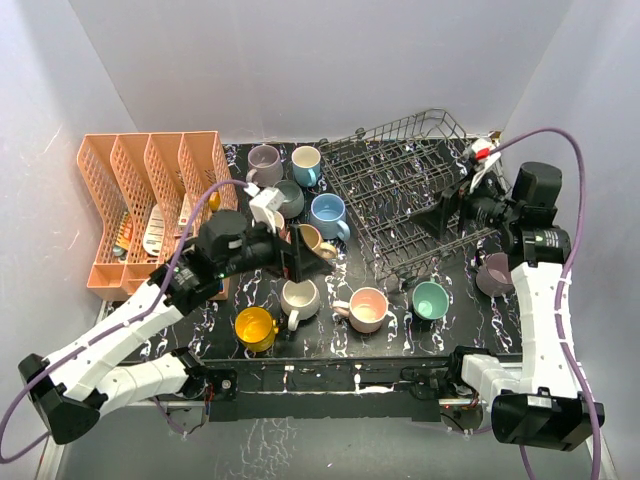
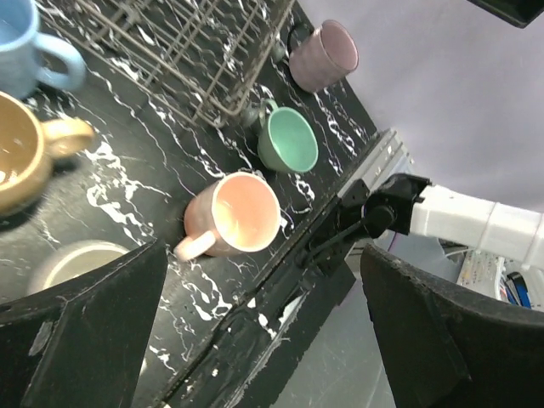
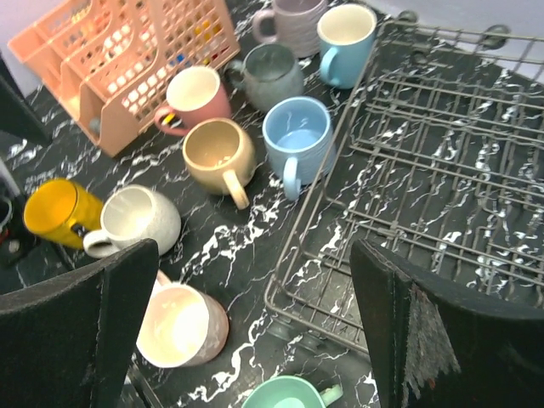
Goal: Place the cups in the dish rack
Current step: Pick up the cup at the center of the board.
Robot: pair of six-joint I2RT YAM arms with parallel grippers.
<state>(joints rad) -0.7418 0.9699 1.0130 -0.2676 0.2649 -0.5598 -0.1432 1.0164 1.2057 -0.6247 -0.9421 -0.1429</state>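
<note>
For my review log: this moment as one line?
left gripper open, over cups | right gripper open, over dish rack | no cups seen inside

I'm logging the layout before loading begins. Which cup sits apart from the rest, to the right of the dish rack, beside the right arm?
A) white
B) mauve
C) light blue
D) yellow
B: in the top view the mauve cup sits on the tabletop just right of the dish rack, close to the right arm.
</note>
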